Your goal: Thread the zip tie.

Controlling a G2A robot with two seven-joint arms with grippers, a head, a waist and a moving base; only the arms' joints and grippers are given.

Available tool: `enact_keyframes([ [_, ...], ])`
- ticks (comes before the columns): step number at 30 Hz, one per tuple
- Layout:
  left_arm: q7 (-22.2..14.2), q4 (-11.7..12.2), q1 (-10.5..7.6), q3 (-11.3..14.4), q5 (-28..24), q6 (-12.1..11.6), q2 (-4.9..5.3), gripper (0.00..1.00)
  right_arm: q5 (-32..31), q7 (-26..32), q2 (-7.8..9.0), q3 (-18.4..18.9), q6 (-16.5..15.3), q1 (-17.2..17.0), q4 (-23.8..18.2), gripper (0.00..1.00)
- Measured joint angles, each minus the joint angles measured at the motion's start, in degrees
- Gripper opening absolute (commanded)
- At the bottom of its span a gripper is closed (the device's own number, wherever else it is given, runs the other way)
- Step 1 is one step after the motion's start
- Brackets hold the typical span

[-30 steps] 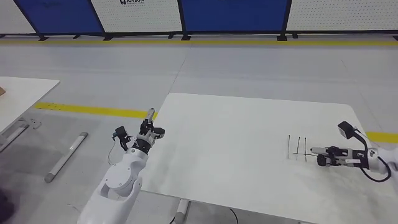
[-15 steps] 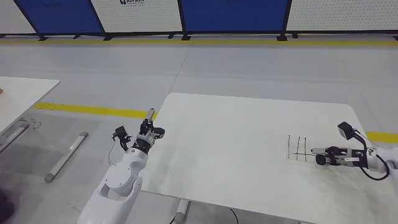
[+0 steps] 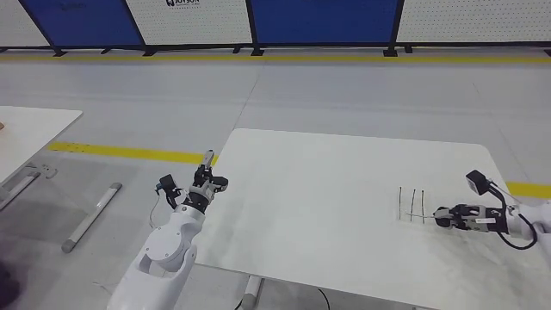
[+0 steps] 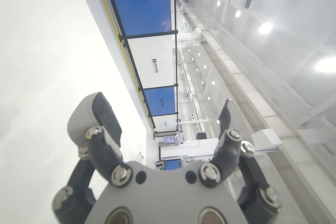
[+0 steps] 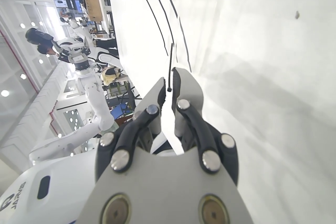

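Left gripper (image 4: pixel 165 109) open; right gripper (image 5: pixel 169 78) closing on a zip tie (image 5: pixel 171 64).
Left wrist view: fingers spread wide, table (image 4: pixel 39 51) beside one finger. Right wrist view: tie's head between the closing pads, strap projecting past the fingertips toward three loose ties (image 5: pixel 163 15); top view shows it crossing them.

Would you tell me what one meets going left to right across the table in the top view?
The left gripper → table → three loose zip ties → right gripper, closing on a fourth zip tie.
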Motion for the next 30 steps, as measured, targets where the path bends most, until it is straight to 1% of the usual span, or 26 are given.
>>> enact_keyframes([
  [7,0.00,0.00,0.00,0.00,0.00,0.00,0.00,1.00,0.84,0.00,0.03,-0.61,0.00,0.17,0.53,0.00],
  [11,0.00,0.00,0.00,0.00,0.00,0.00,0.00,1.00,2.31,0.00,0.32,-0.76,0.00,-0.05,0.09,0.00],
  [14,0.00,0.00,0.00,0.00,0.00,0.00,0.00,1.00,3.90,0.00,0.89,-0.81,0.00,-0.61,-1.16,0.00],
  [17,0.00,0.00,0.00,0.00,0.00,0.00,0.00,1.00,5.45,0.00,1.90,-0.74,0.00,-1.52,-3.06,0.00],
  [20,0.00,0.00,0.00,0.00,0.00,0.00,0.00,1.00,6.86,0.00,3.29,-0.33,0.00,-2.67,-5.52,0.00],
  [22,0.00,0.00,0.00,0.00,0.00,0.00,0.00,1.00,7.69,0.00,4.54,0.44,0.00,-3.73,-7.73,0.00],
  [25,0.00,0.00,0.00,0.00,0.00,0.00,0.00,1.00,8.86,0.00,6.69,2.60,0.00,-5.85,-12.07,0.00],
  [26,0.00,0.00,0.00,0.00,0.00,0.00,0.00,1.00,9.25,0.00,7.43,3.54,0.00,-6.69,-13.81,0.00],
  [29,0.00,0.00,0.00,0.00,0.00,0.00,0.00,1.00,10.15,0.00,10.18,7.69,0.00,-10.48,-21.36,0.00],
  [30,0.00,0.00,0.00,0.00,0.00,0.00,0.00,1.00,10.15,0.00,11.32,9.71,0.00,-12.36,-25.17,0.00],
])
